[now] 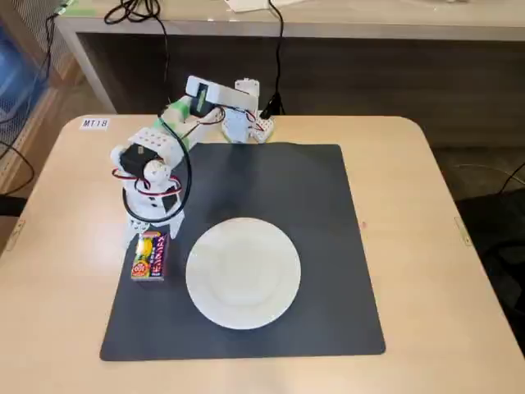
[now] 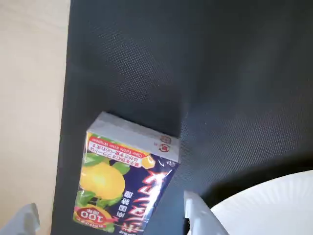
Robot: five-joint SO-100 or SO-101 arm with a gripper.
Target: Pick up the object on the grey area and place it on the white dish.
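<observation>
The small snack packet (image 1: 150, 258), purple with a yellow fruit and red print, lies on the dark grey mat (image 1: 312, 205) near its left edge. The white plate (image 1: 244, 272) sits on the mat just right of the packet, not touching it. My gripper (image 1: 152, 233) hangs right over the packet's far end, open and empty. In the wrist view the packet (image 2: 127, 176) lies between my two spread fingertips (image 2: 199, 215), with the gripper (image 2: 113, 221) above its lower part, the mat (image 2: 220, 73) around it and the plate's rim (image 2: 274, 205) at the bottom right.
The arm's base (image 1: 244, 123) stands at the mat's far edge with cables running back to a bench. A label "MT18" (image 1: 94, 123) is stuck on the beige tabletop (image 1: 426, 213). Bare tabletop (image 2: 29, 98) shows left of the mat.
</observation>
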